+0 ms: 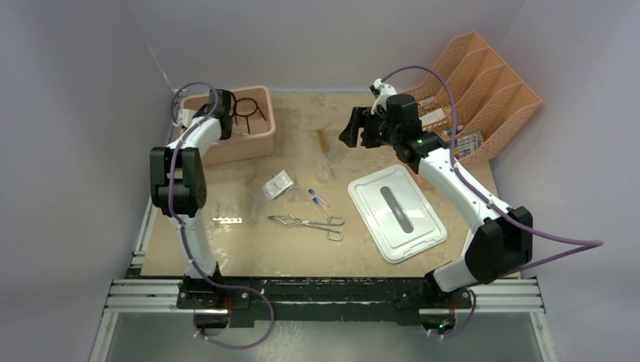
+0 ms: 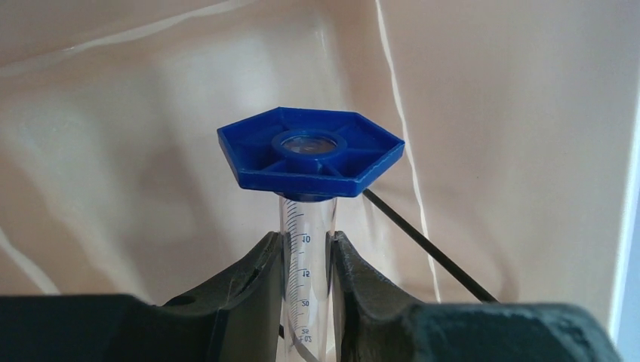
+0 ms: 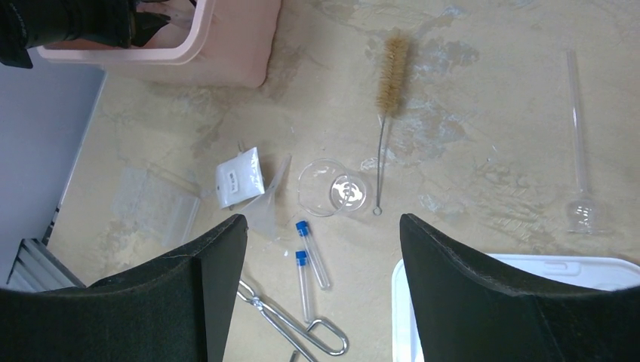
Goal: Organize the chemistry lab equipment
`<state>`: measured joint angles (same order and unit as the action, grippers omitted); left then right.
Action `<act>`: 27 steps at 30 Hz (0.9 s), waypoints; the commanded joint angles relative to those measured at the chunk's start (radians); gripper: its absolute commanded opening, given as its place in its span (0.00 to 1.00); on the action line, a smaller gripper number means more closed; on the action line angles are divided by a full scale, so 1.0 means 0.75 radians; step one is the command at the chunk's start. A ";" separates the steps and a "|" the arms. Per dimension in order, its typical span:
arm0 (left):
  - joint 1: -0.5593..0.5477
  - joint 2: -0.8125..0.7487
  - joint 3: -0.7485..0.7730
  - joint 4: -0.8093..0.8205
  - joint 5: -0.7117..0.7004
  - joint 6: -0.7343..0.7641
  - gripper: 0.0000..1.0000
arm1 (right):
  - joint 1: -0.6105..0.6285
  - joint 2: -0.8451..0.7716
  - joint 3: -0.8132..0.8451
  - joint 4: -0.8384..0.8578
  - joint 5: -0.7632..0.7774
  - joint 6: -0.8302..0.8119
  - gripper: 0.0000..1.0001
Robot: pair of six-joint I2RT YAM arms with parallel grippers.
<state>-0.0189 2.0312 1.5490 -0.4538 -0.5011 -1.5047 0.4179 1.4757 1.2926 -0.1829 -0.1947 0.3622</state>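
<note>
A worn tan tabletop [image 1: 249, 253] sits between plain grey walls. At the upper left of the overhead view stands a pink bin [image 1: 249, 143], and inside it the left fingers [image 2: 264, 279] are clenched on the clear marked stem of a measuring cylinder [image 2: 311, 154]. Its blue six-sided foot points toward the wrist camera, with the bin's pale wall behind it. A thin black wire of the ring stand [image 1: 247, 109] runs behind the cylinder; the stand lies in the same bin.

Lower and to the right of the bin, near the middle of the tabletop, a small clear bag [image 3: 240, 177] holding a white slip lies just beside a clear funnel, with a round glass vessel just past it. A thin brush [image 3: 392, 60] stretches from the vessel toward the top of the frame. Two blue-capped vials [image 3: 313, 253] lie side by side just below the vessel, and silver tongs [image 3: 290, 324] lie below them. A clear plastic rack [image 3: 155, 204] rests left of the bag. A long glass tube [image 3: 577, 128] lies well apart at the right of the right wrist view.

The right fingers [image 3: 181, 286] are spread wide and hold nothing, hanging above the vials and vessel. A white lid [image 1: 396, 211] lies flat at the lower right of the tabletop, and an orange file sorter [image 1: 490, 98] stands at the upper right.
</note>
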 commanded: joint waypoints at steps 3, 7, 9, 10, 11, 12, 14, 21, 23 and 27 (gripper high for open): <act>0.017 0.008 0.119 -0.041 -0.034 0.026 0.32 | -0.004 -0.045 0.016 0.033 0.049 -0.015 0.76; 0.017 -0.021 0.091 -0.042 -0.043 0.026 0.36 | -0.005 -0.041 0.025 0.033 0.072 -0.015 0.76; 0.017 -0.033 0.085 -0.053 -0.053 0.032 0.38 | -0.005 -0.043 0.026 0.035 0.087 -0.013 0.76; 0.017 -0.038 0.084 -0.058 -0.056 0.035 0.40 | -0.005 -0.045 0.025 0.035 0.094 -0.013 0.76; 0.018 -0.039 0.087 -0.062 -0.057 0.041 0.41 | -0.005 -0.047 0.025 0.035 0.100 -0.012 0.76; 0.018 -0.044 0.095 -0.074 -0.064 0.054 0.42 | -0.005 -0.050 0.023 0.036 0.105 -0.012 0.76; 0.018 -0.057 0.107 -0.086 -0.068 0.071 0.44 | -0.005 -0.055 0.019 0.038 0.116 -0.010 0.76; 0.016 -0.241 0.124 -0.043 -0.087 0.289 0.50 | -0.005 -0.027 0.030 0.013 0.140 -0.027 0.76; 0.016 -0.318 0.114 -0.025 -0.074 0.379 0.52 | -0.004 0.008 0.049 0.011 0.190 -0.047 0.76; 0.017 -0.494 0.053 0.013 -0.030 0.569 0.55 | 0.008 0.101 0.105 -0.018 0.182 -0.053 0.75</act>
<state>-0.0135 1.8355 1.5951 -0.5041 -0.5274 -1.2682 0.4179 1.4986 1.3018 -0.1898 -0.0895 0.3443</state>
